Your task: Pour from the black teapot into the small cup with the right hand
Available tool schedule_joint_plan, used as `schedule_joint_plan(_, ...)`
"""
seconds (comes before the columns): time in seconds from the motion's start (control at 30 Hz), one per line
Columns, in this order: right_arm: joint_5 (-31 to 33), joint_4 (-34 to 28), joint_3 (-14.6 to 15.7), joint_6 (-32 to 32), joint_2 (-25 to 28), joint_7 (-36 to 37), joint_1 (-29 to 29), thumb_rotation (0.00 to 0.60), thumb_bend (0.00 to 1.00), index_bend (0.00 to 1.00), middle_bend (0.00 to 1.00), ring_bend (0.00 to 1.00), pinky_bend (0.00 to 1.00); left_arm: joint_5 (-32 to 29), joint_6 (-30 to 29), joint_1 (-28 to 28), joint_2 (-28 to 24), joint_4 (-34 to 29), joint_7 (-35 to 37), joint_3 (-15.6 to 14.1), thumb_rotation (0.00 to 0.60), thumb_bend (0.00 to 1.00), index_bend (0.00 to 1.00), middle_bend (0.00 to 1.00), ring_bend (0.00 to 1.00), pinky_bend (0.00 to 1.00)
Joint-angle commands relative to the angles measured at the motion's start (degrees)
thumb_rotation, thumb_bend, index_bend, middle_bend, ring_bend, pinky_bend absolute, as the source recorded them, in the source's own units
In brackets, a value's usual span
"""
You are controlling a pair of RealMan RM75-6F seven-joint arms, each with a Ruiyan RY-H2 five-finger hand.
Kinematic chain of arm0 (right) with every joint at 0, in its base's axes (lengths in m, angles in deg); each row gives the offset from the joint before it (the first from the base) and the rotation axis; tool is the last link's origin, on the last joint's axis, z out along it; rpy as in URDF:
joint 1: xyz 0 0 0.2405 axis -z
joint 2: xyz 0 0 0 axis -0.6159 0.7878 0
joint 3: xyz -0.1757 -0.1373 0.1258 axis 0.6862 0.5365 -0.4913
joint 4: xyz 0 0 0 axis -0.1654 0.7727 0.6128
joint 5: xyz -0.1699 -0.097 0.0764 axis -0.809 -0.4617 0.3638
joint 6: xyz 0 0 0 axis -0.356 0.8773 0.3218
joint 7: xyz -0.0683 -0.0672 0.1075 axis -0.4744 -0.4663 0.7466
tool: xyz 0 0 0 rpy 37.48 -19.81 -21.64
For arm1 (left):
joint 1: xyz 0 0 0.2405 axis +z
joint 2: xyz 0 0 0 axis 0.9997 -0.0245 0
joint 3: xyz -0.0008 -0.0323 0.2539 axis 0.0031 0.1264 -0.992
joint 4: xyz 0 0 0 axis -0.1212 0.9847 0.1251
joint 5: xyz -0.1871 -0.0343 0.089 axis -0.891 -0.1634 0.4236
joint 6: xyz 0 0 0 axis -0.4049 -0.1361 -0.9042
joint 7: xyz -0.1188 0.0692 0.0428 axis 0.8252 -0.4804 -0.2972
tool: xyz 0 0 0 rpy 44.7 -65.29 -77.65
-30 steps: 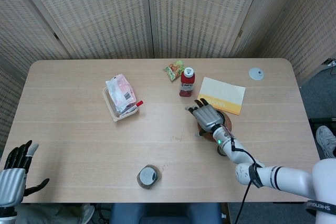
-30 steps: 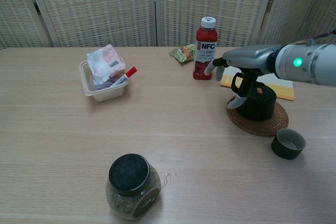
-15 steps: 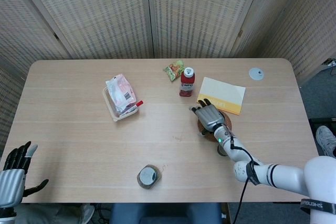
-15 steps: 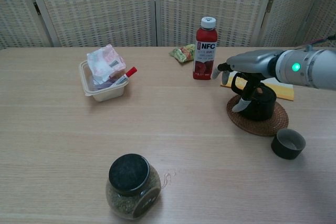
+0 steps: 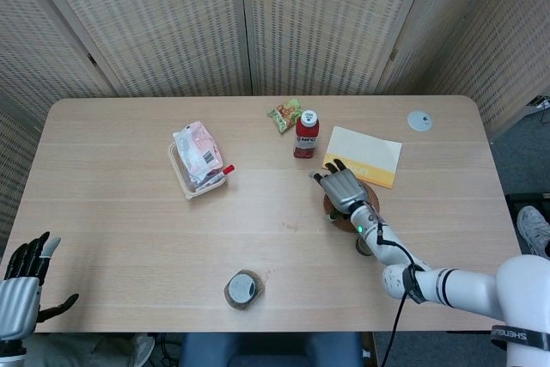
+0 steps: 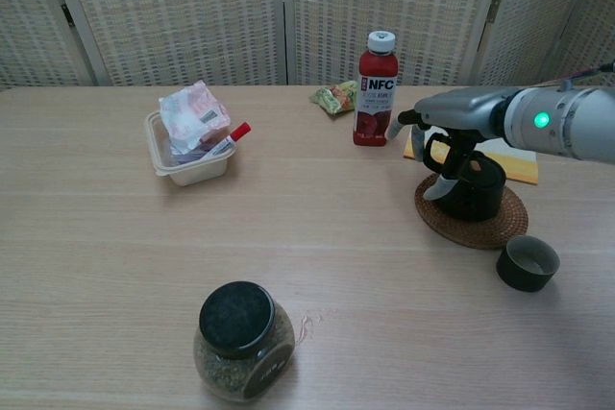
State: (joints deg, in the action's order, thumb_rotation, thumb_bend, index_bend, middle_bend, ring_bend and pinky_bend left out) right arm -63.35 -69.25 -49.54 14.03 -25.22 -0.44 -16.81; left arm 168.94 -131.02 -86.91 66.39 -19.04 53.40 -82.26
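Observation:
The black teapot (image 6: 475, 185) stands on a round woven coaster (image 6: 480, 228) at the right of the table. My right hand (image 6: 463, 108) hovers flat just above it, fingers stretched toward the red bottle and thumb hanging down by the pot's left side; it holds nothing. In the head view this right hand (image 5: 344, 188) covers most of the teapot. The small black cup (image 6: 528, 262) sits empty on the table, near the coaster on the front right. My left hand (image 5: 23, 284) stays off the table's front left corner with fingers spread.
A red NFC bottle (image 6: 377, 89) stands just behind and left of the teapot, with a snack packet (image 6: 335, 98) beside it. A yellow-edged booklet (image 5: 364, 155) lies behind the coaster. A tub of packets (image 6: 192, 136) is at the left, a black-lidded jar (image 6: 239, 340) at the front.
My right hand has slid a little to the right, from reaching past the teapot toward the bottle to sitting more squarely over the pot. The left hand barely moved.

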Motion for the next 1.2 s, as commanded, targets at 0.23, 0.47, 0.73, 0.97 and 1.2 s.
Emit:
schedule_joint_plan(0.23, -1.5, -2.9, 0.5, 1.6, 2.3, 0.8, 0.8, 0.499, 0.0, 0.18, 0.41, 0.16, 0.0, 0.2, 0.0, -0.1, 0.0, -0.1, -0.2, 0.0, 0.6, 0.01, 0.0, 0.0, 0.0, 0.0)
schedule_joint_plan(0.47, -3.5, -6.8, 1.1, 4.0, 5.8, 1.5, 2.5, 0.498, 0.0, 0.18, 0.42, 0.18, 0.0, 0.3, 0.1, -0.2, 0.0, -0.2, -0.3, 0.1, 0.6, 0.01, 0.0, 0.0, 0.0, 0.0)
schedule_joint_plan(0.73, -7.2, -12.2, 2.6, 7.9, 10.7, 1.9, 5.4, 0.498, 0.0, 0.18, 0.43, 0.19, 0.0, 0.3, 0.3, -0.3, 0.0, 0.0, 0.0, 0.1, 0.6, 0.01, 0.0, 0.0, 0.0, 0.0)
schedule_joint_plan(0.97, -11.8, -16.1, 4.8, 11.6, 14.4, 2.2, 9.0, 0.497, 0.0, 0.24, 0.43, 0.21, 0.0, 0.3, 0.3, -0.3, 0.1, 0.3, 0.5, 0.1, 0.6, 0.01, 0.0, 0.0, 0.0, 0.0)
schedule_joint_plan(1.2, -16.2, -17.3, 6.1, 13.8, 16.8, 3.3, 11.9, 0.513, 0.0, 0.3, 0.38, 0.21, 0.0, 0.4, 0.3, -0.2, 0.2, 0.5, 0.7, 0.0, 0.6, 0.01, 0.0, 0.0, 0.0, 0.0)
